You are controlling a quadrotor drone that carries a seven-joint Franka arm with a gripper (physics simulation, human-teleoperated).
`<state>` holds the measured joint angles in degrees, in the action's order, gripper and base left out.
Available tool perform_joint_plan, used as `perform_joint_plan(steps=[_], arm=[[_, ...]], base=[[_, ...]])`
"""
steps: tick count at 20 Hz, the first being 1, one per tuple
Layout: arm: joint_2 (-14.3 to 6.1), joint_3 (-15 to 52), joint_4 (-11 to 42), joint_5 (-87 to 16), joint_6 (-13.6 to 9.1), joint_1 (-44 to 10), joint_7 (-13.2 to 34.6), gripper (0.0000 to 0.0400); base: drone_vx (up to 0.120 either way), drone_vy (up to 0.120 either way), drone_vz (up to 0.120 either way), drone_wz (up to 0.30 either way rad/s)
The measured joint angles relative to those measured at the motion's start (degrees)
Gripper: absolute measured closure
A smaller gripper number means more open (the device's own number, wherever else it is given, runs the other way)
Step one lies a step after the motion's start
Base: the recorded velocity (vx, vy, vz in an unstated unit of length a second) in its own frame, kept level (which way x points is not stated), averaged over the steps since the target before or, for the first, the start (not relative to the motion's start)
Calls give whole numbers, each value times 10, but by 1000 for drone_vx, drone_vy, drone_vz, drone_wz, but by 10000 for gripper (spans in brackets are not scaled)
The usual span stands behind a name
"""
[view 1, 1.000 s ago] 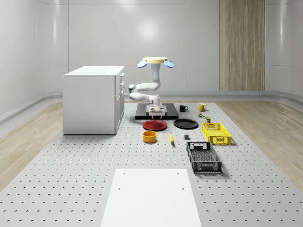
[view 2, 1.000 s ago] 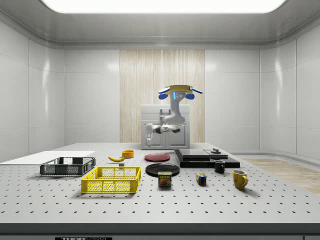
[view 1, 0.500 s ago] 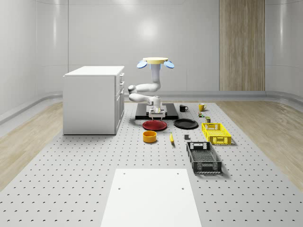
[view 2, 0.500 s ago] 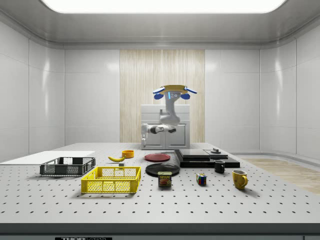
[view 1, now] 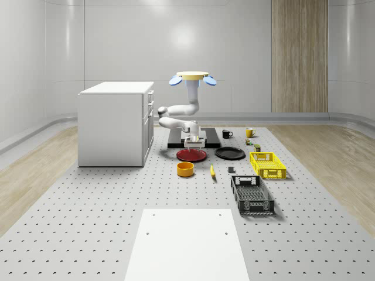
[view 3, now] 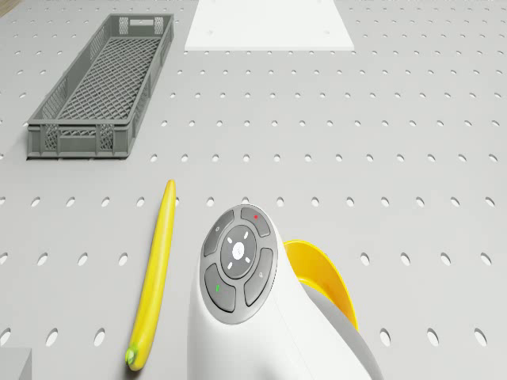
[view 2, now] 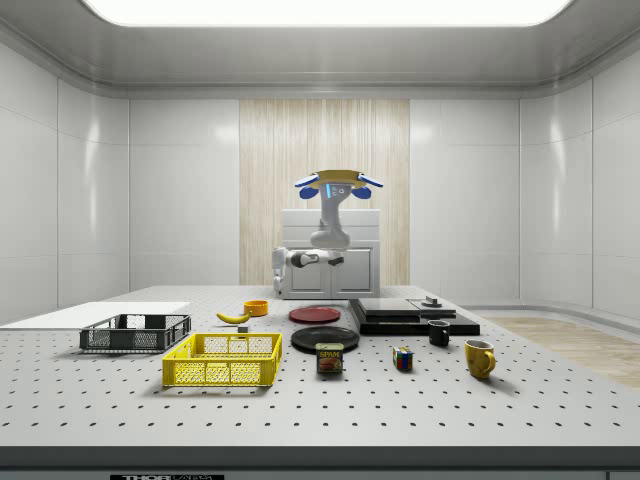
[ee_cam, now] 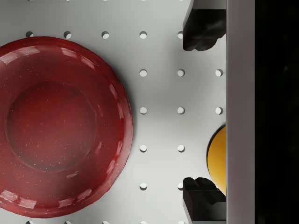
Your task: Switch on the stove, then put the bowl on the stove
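Observation:
The yellow bowl (view 1: 186,169) sits on the perforated table in front of a red plate (view 1: 191,155); it is also seen from the side (view 2: 256,308) and under the arm (view 3: 321,277). The black stove (view 1: 202,141) lies flat behind the plate, with a knob (view 2: 431,301) on top. The drone (view 1: 192,76) hovers over the plate and the stove's front edge. My gripper (view 1: 194,142) hangs pointing down above the gap between the plate and the bowl. In the wrist view the gripper (ee_cam: 203,114) is open with nothing between its black fingers (ee_cam: 203,30), beside the red plate (ee_cam: 56,126) and the bowl's rim (ee_cam: 217,158).
A banana (view 1: 212,171) lies right of the bowl, a black plate (view 1: 229,153) right of the red one. A yellow crate (view 1: 267,164) and a grey crate (view 1: 252,194) stand further right. A white cabinet (view 1: 115,123) rises at the left, and a white board (view 1: 190,243) lies in front.
The drone and arm have shifted away from the stove toward the bowl, leftward in the side view. The gripper has gone from over the red plate to just past its near edge.

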<state>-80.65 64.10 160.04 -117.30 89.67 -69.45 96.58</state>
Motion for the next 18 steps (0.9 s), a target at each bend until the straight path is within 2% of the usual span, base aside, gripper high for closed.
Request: perform_joint_plan(steps=[6, 9, 18], arm=[[-1, 0, 0, 0, 1, 0, 0, 0], [-1, 0, 0, 1, 1, -1, 0, 0], [-2, 0, 0, 1, 2, -1, 1, 0]], base=[[120, 0, 0, 0], [120, 0, -107, 0], [120, 0, 0, 0]])
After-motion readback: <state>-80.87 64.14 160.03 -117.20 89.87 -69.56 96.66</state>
